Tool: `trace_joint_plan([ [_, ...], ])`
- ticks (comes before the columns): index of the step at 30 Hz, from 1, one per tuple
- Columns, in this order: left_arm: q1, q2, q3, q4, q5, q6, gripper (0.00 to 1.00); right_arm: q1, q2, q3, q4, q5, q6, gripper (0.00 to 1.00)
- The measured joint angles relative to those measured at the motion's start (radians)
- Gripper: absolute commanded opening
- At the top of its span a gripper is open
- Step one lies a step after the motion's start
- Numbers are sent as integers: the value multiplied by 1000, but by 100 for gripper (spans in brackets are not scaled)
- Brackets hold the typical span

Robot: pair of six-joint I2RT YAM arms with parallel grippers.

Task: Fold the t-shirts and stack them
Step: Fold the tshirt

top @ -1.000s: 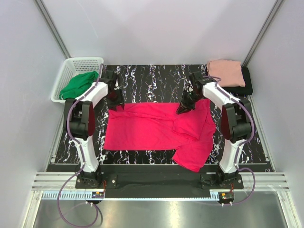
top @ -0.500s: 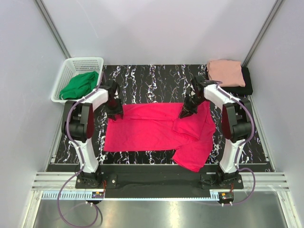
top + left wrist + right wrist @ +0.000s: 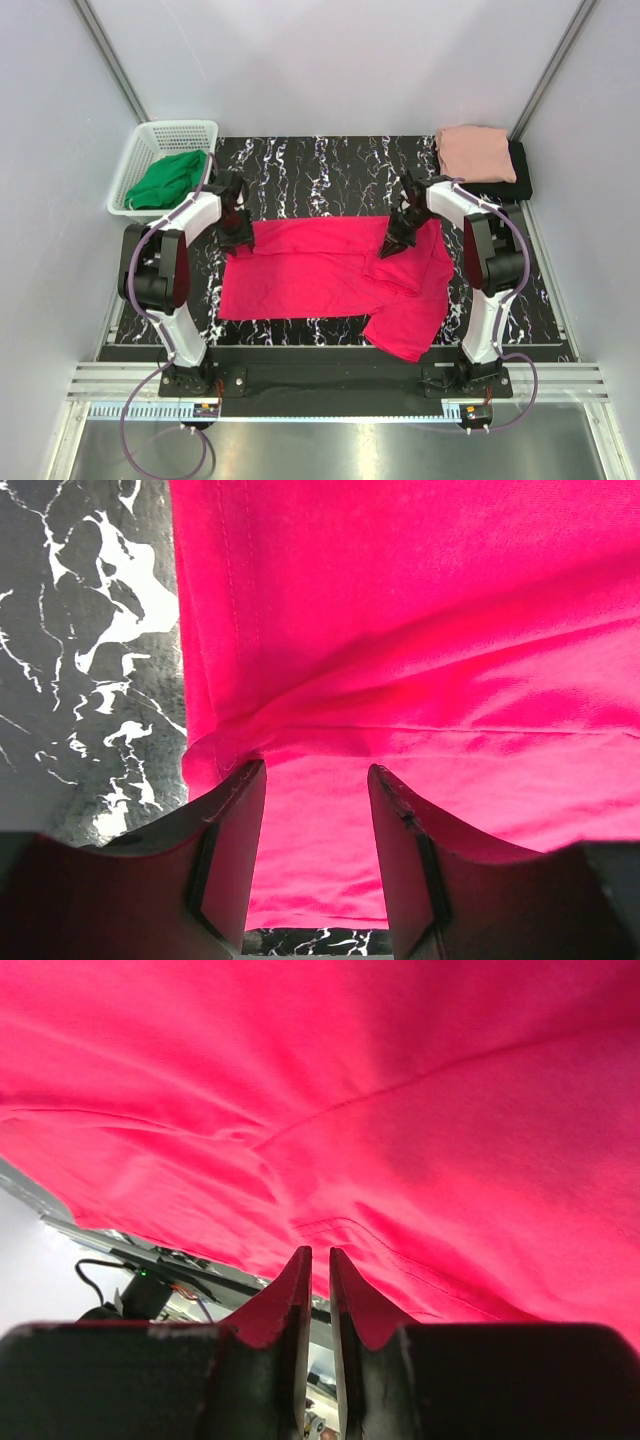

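The crimson-pink t-shirt (image 3: 310, 270) lies spread on the black marbled mat (image 3: 320, 170), with a flap folded over on its right side. My left gripper (image 3: 240, 237) sits low at the shirt's far left corner. Its jaws are open over the cloth (image 3: 400, 630), and nothing is between them (image 3: 316, 768). My right gripper (image 3: 393, 245) rests near the far edge by the folded flap. Its jaws (image 3: 320, 1252) are almost together, with a thin slit and no cloth in it, just above the shirt (image 3: 350, 1090). The folded salmon-pink t-shirt (image 3: 476, 150) lies on the black t-shirt (image 3: 520, 180) at the back right.
A white basket (image 3: 165, 135) holding a green cloth (image 3: 165, 180) stands on the mat at the back left. Grey walls close in the left, right and back. Bare mat (image 3: 90, 660) shows left of the shirt's hem.
Both grippers have moved a little toward the near side, further in over the shirt. The shirt's shape looks about the same.
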Motion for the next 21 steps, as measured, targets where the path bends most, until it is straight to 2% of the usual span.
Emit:
trace_joint_plan([
  [8,2,-12,8,-16,-9,8,51,-3,2,-5,-31,40,0,19],
  [12,4,-70,2,-33,-8,8,52,-11,2,-5,-45,47,4,18],
  [18,10,-172,4,-55,-9,8,52,-67,-13,4,-82,50,11,19],
  [21,10,-150,34,-64,-9,8,50,-96,-18,39,-100,48,11,18],
])
